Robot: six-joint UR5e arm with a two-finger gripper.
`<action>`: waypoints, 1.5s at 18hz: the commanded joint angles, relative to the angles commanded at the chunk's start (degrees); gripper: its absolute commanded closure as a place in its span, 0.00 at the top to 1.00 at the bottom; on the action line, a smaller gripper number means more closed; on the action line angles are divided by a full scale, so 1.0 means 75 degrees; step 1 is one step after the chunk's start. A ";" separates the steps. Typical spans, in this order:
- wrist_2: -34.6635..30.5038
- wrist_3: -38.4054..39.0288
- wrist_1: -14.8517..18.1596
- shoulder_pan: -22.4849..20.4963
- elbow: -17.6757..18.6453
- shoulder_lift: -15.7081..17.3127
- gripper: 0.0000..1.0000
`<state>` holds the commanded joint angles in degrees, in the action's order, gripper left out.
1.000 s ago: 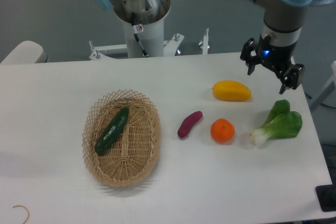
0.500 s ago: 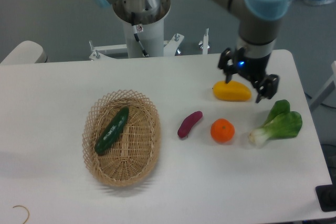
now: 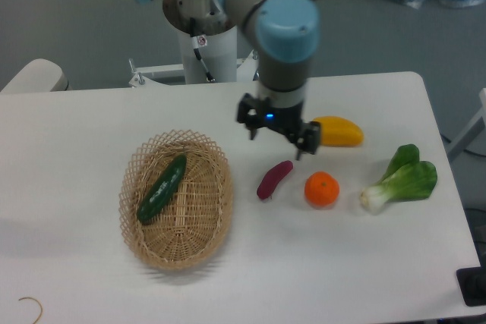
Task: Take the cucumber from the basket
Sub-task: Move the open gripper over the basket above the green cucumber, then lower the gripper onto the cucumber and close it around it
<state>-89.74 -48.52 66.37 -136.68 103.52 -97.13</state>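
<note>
The dark green cucumber [image 3: 162, 189] lies diagonally in the left half of the oval tan wicker basket [image 3: 209, 221], which sits on the white table at centre left. My gripper [image 3: 276, 139] hangs open and empty above the table, to the right of the basket and just above the purple sweet potato. It is well apart from the cucumber.
A purple sweet potato [image 3: 274, 179] lies right of the basket. An orange [image 3: 321, 189], a yellow mango [image 3: 340, 131] and a bok choy [image 3: 402, 179] lie further right. The robot base [image 3: 203, 43] stands at the table's back edge.
The arm has swung steadily left, from above the bok choy, past the mango, to above the sweet potato. The objects have not moved.
</note>
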 joint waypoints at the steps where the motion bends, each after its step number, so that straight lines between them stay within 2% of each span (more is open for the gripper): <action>1: 0.0012 0.0035 -0.0106 0.0094 0.0176 0.0071 1.00; 4: 0.0070 0.0409 -0.0200 0.0411 0.0552 0.0130 1.00; 6: 0.0361 0.0562 -0.0585 0.0598 0.0728 0.0002 1.00; 9: 0.0785 0.0656 -0.0669 0.0786 0.0893 -0.0279 1.00; 11: 0.0820 0.0924 -0.0774 0.0972 0.0870 -0.0432 1.00; 13: 0.0786 0.1090 -0.1066 0.1231 0.0893 -0.0666 1.00; 19: 0.0727 0.1020 -0.1559 0.1454 0.0811 -0.1217 1.00; 27: 0.0715 0.1055 -0.2029 0.1618 0.0905 -0.1569 1.00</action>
<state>-84.37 -40.61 51.15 -124.54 110.30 -108.89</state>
